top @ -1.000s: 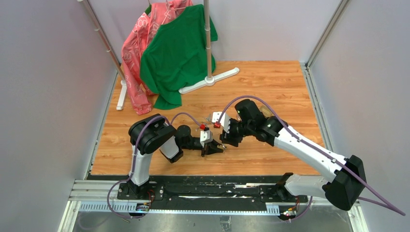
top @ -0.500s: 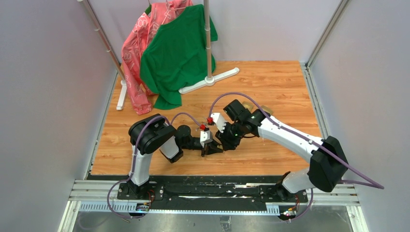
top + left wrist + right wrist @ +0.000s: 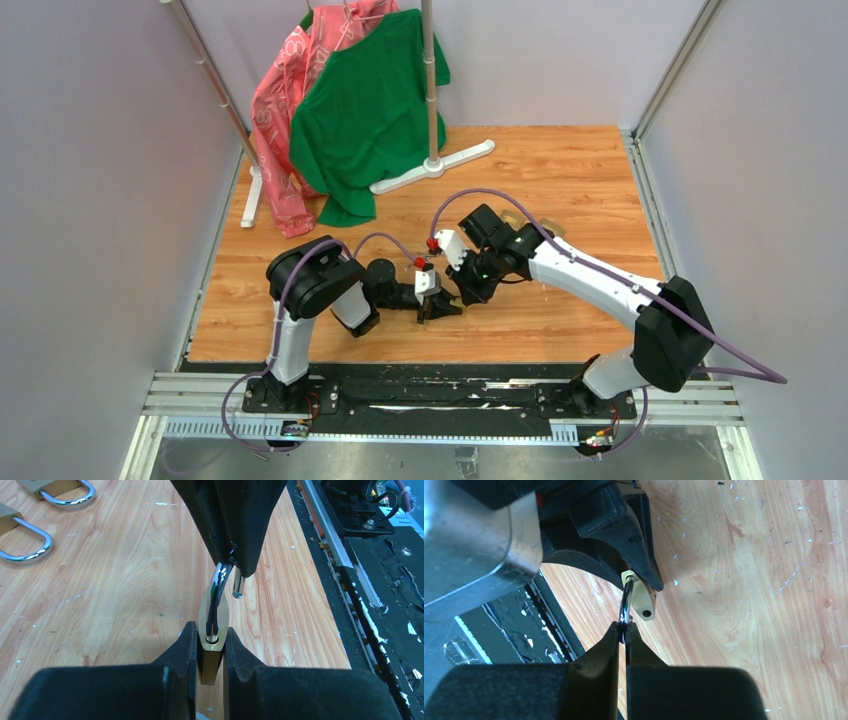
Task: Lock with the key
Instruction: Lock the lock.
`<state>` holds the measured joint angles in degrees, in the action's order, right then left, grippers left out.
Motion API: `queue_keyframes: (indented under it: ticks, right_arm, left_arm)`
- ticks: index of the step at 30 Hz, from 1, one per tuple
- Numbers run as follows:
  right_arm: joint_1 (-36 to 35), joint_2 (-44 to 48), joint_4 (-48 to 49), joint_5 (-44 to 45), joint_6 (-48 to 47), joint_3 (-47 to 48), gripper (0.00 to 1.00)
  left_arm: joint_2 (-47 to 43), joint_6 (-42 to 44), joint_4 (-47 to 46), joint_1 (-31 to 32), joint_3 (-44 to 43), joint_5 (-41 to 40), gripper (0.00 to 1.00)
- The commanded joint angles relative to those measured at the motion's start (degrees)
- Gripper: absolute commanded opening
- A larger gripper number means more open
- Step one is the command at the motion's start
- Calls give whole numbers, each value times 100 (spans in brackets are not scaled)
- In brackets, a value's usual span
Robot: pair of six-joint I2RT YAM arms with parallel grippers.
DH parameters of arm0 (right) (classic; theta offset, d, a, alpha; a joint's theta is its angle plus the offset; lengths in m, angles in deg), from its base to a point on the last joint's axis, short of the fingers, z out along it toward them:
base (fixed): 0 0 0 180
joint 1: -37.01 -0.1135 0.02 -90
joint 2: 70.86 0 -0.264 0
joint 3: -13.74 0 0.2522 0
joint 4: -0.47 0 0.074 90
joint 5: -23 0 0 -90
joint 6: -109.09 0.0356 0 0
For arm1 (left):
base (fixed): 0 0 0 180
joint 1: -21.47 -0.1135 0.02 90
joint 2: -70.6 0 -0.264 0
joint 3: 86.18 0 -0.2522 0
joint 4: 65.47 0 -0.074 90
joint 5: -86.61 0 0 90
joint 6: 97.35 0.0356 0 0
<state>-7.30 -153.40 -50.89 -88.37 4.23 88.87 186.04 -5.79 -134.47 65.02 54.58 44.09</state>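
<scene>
With my left gripper (image 3: 210,632) clamped on the body of the brass padlock (image 3: 225,617) and my right gripper (image 3: 624,627) pinched shut on its open shackle (image 3: 218,582), and the key in no view, I judge that an off-axis push may slip the thin shackle or twist the padlock loose.

No legible text, label, brand or number on anything in view
</scene>
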Motion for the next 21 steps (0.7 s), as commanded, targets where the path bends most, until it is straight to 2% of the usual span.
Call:
queue_keyframes:
  ticks: [1,4,8,11,14,21]
  right_arm:
    - [39,240,-97,144,-419,-136,0]
    - [15,416,272,115,-858,-469,0]
    - [-49,968,779,374,-1947,-871,0]
    - [-59,1421,1526,-11,-2394,-1315,0]
    - [-79,1590,1981,-327,-2505,-1758,0]
    - [-77,1333,1895,-501,-2358,-1936,0]
  left_arm:
    - [-8,101,152,31,20,18,0]
    - [3,83,147,31,-5,93,0]
    - [11,185,287,31,-40,386,0]
    - [19,162,320,22,-61,398,0]
    - [20,129,284,22,-54,362,0]
    - [66,91,301,13,-95,343,0]
